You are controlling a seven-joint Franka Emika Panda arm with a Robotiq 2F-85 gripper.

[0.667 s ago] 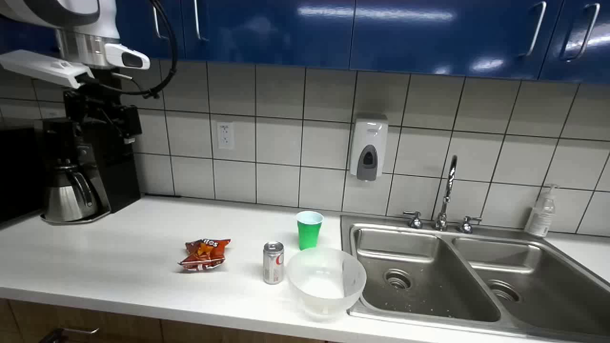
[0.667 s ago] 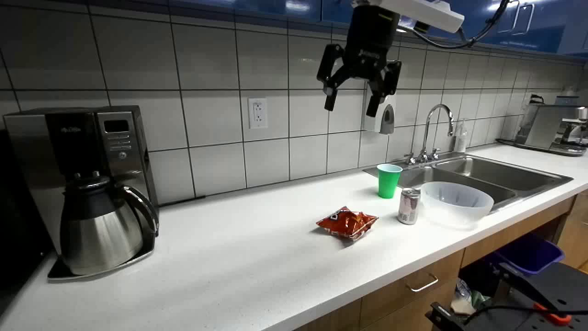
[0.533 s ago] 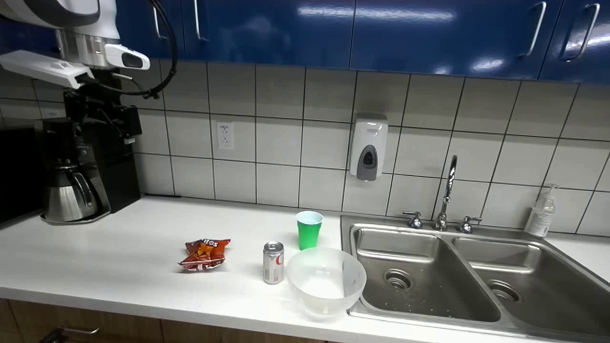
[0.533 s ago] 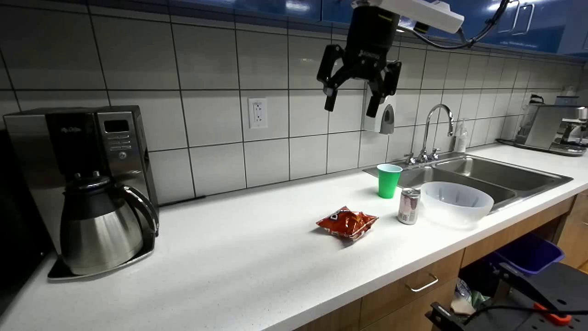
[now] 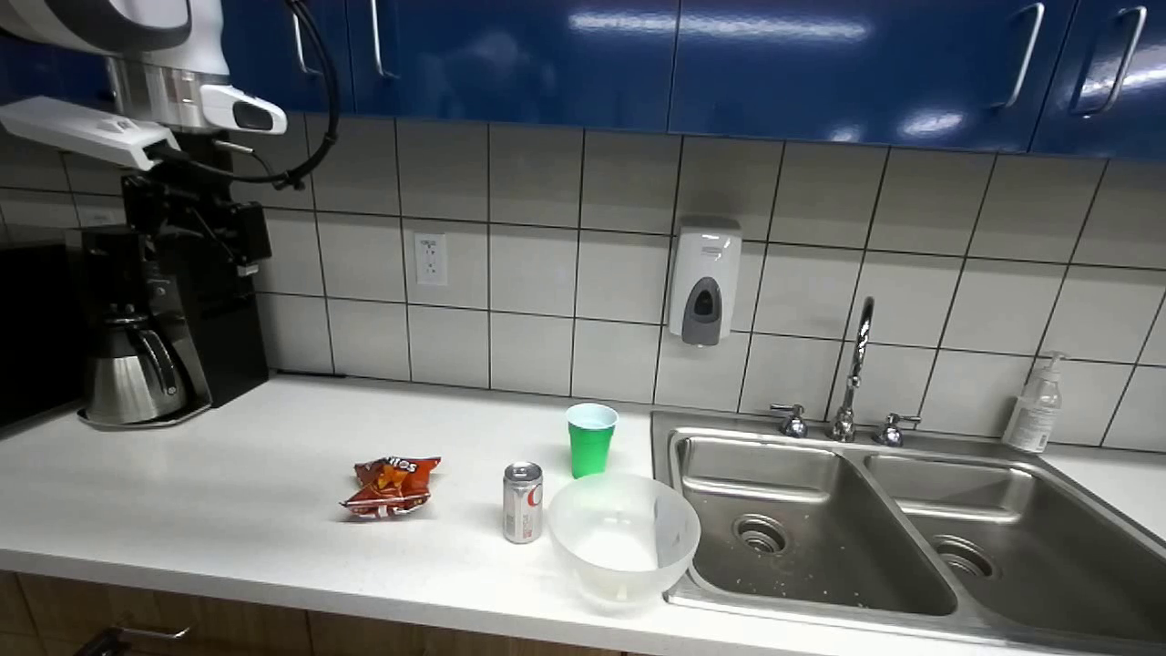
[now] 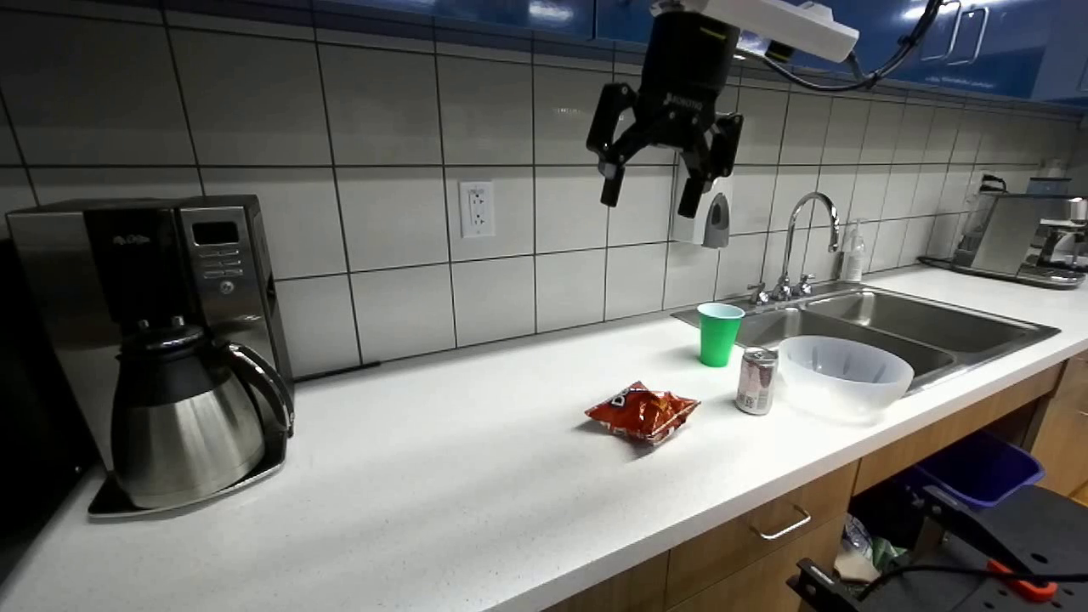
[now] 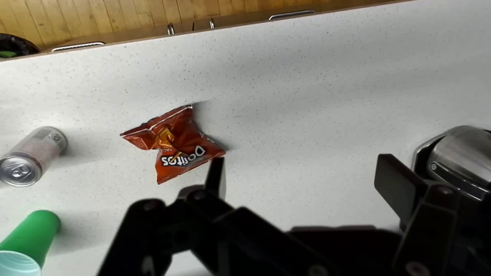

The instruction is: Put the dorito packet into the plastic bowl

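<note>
The dorito packet, a crinkled red-orange bag, lies on the white counter in both exterior views (image 5: 393, 488) (image 6: 643, 414). In the wrist view the packet (image 7: 177, 147) is left of centre, beyond the left finger. The translucent plastic bowl stands at the sink's edge in both exterior views (image 5: 619, 581) (image 6: 841, 384); its inside looks empty, and it is out of the wrist view. My gripper (image 6: 651, 195) hangs high above the counter, well above the packet. In the wrist view its fingers (image 7: 301, 168) are wide apart with nothing between them.
A silver can (image 5: 522, 503) stands close beside the bowl, between it and the packet. A green cup (image 5: 591, 448) stands behind them. The double sink (image 5: 669, 510) is beyond the bowl. A coffee maker (image 6: 229, 280) with its carafe stands at the counter's opposite end. Blue cabinets (image 5: 510, 64) hang above.
</note>
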